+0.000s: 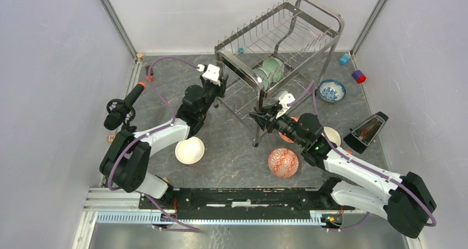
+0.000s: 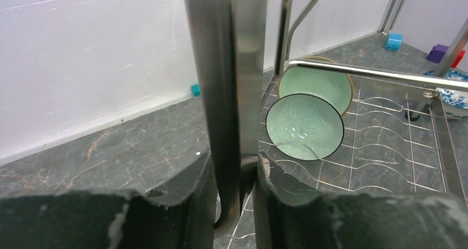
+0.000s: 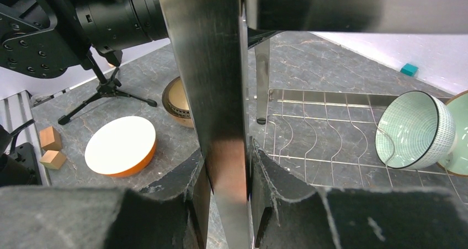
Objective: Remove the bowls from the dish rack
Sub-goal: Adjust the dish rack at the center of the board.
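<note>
My left end effector (image 2: 234, 202) is clamping a rack (image 2: 221, 83) post, pads tight on the steel. My right end effector (image 3: 226, 205) is clamping another post. Beyond both, ahead and rightward, the ringed bowl (image 2: 302, 126) and the plain bowl (image 2: 323, 86) are standing on edge on the lower tier, mouths facing my left end effector. I am judging neither arm clearly nearer. The wrist views are showing those mouths. The top view is showing the bowls' green surfaces through wires, plus both grips.

The dark marbled table (image 1: 232, 145) carries the dish rack (image 1: 276, 39) at twelve o'clock, a blue-and-white bowl (image 1: 332, 90) at two, a red patterned bowl (image 1: 283, 162) at five and a cream bowl (image 1: 190, 151) at eight.
</note>
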### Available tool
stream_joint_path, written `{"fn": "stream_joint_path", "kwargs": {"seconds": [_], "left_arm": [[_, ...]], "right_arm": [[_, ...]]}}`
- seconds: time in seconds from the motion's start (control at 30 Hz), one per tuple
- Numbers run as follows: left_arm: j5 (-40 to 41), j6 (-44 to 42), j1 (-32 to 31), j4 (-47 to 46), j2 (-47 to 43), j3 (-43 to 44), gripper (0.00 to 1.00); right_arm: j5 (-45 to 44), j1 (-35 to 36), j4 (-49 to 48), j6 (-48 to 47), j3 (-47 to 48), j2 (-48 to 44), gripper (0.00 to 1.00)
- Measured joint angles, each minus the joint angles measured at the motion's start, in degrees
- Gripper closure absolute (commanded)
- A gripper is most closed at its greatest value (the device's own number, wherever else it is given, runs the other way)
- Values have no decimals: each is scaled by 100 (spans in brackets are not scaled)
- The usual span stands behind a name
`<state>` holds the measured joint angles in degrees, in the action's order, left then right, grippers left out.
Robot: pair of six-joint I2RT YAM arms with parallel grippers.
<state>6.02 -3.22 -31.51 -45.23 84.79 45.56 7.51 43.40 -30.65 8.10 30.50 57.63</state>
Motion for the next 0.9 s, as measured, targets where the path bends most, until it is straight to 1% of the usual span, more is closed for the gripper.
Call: {"fn": "stream_joint_path", "kwargs": {"seconds": [0.1,0.13,0.33,0.57,0.7,0.8,0.9], "left_arm": [[-17,-52,33,-87,0,-46,96],[-15,-59,44,-133,0,-72,98],[107,-219,87,-334,-160,-315,98],[481,-269,122,-249,-741,-789,98],[595,-221,120,44,-1182,-1003,98],[603,-13,118,522,-1539,-1034,98],[590,197,105,763,-1751,-1062,98]], "right_arm": [[59,-13,-114,0,0,83,100],[85,-22,-162,0,0,116,100],[319,-57,-356,17,48,321,100],[621,-111,-511,48,138,538,100],[782,-199,-557,85,142,573,100],[844,-260,-557,103,142,568,100],[861,-356,-533,103,142,553,100]]}}
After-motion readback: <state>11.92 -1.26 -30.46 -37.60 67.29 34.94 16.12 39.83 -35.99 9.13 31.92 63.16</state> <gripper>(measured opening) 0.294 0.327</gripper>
